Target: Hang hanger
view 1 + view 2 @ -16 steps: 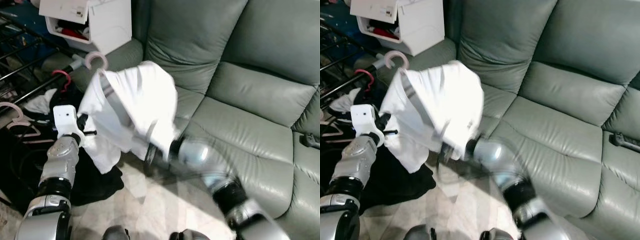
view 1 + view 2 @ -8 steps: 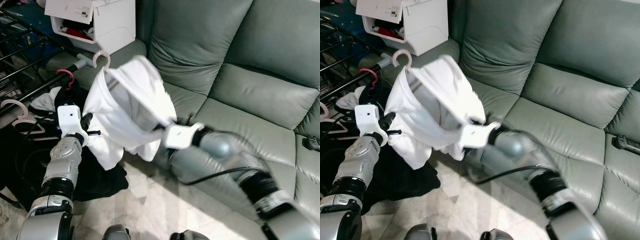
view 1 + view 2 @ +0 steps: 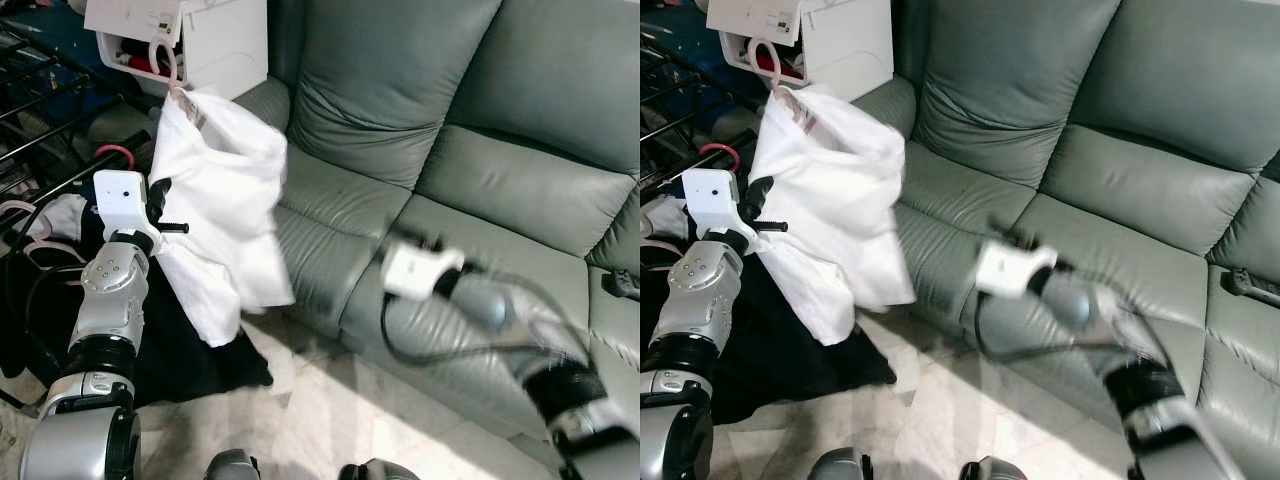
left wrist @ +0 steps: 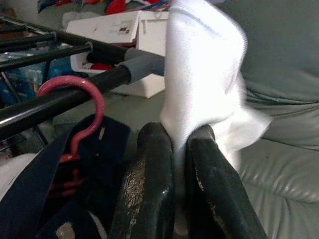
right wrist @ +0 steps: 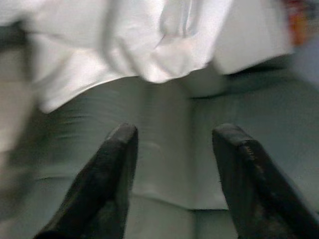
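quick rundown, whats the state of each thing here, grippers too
left gripper: shut, fingers pinching the white garment
white garment: on a pink hanger, held up beside the rack, lower part dangling
pink hanger: hook free, not yet on the rail
right gripper: open, holding nothing, over the sofa
red hanger: hooked on the black rail
sofa: a small black object at its far right

Motion-blurred: right gripper (image 5: 172,174) and its arm, over the sofa (image 3: 480,150). Mostly hidden under the white shirt (image 3: 220,200): pink hanger (image 3: 160,60), hook alone showing above the left gripper (image 4: 174,164). Cut off by the edge: drying rack (image 4: 60,94).
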Controlling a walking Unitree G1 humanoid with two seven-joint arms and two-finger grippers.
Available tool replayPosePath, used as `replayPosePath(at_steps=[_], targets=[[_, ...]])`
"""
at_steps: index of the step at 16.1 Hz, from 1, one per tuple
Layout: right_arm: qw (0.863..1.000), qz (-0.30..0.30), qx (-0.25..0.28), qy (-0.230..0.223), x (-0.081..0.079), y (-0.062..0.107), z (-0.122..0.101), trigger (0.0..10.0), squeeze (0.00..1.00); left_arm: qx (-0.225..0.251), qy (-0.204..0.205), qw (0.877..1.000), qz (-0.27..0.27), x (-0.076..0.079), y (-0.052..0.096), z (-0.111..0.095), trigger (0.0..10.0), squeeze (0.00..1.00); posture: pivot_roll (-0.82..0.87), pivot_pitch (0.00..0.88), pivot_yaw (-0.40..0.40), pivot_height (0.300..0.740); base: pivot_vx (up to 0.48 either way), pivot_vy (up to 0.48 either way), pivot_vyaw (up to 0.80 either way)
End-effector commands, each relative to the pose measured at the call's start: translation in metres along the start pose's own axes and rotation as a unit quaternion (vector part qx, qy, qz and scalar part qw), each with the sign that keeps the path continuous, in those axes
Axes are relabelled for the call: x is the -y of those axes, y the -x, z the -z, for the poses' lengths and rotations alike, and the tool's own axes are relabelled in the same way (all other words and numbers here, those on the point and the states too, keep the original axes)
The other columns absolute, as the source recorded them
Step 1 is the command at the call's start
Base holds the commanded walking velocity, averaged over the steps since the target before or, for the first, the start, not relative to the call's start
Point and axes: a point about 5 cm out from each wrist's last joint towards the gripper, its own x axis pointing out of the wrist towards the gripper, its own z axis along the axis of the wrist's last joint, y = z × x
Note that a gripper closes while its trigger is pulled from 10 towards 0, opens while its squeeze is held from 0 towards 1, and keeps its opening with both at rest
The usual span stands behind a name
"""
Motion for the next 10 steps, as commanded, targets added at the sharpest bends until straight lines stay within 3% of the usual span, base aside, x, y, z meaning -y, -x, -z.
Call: replayPosePath(at_steps=[1,4,6,8,9,10], targets=[[0.999,-0.044,0.028,-0.016,-0.007,0.003,-0.006,10.0,1.0,0.085,-0.032,0.995,0.029,-0.001,-0.004,-0.032,0.0,0.0,-0.04,0.0,-0.021,0.74,0.0,0.0,0.0],[0.995,-0.068,0.05,-0.056,0.008,0.013,-0.01,10.0,1.0,0.14,-0.07,0.978,0.137,0.015,0.002,-0.049,0.0,0.0,-0.04,0.0,-0.025,0.74,0.0,0.0,0.0],[0.994,-0.051,0.06,-0.072,0.038,0.024,-0.01,10.0,1.0,0.141,-0.086,0.96,0.229,0.019,0.01,-0.053,0.0,0.0,-0.04,0.0,-0.025,0.74,0.0,0.0,0.0],[0.994,-0.039,0.066,-0.08,0.074,0.039,-0.011,10.0,1.0,0.093,-0.117,0.934,0.323,0.016,0.021,-0.046,0.0,0.0,-0.04,0.0,-0.026,0.74,0.0,0.0,0.0],[0.994,-0.041,0.059,-0.079,0.086,0.046,-0.009,10.0,1.0,0.063,-0.133,0.918,0.369,0.017,0.027,-0.039,0.0,0.0,-0.04,0.0,-0.028,0.74,0.0,0.0,0.0],[0.994,-0.051,0.052,-0.079,0.09,0.05,-0.006,10.0,1.0,0.049,-0.139,0.909,0.39,0.017,0.03,-0.035,0.0,0.0,-0.04,0.0,-0.028,0.74,0.0,0.0,0.0]])
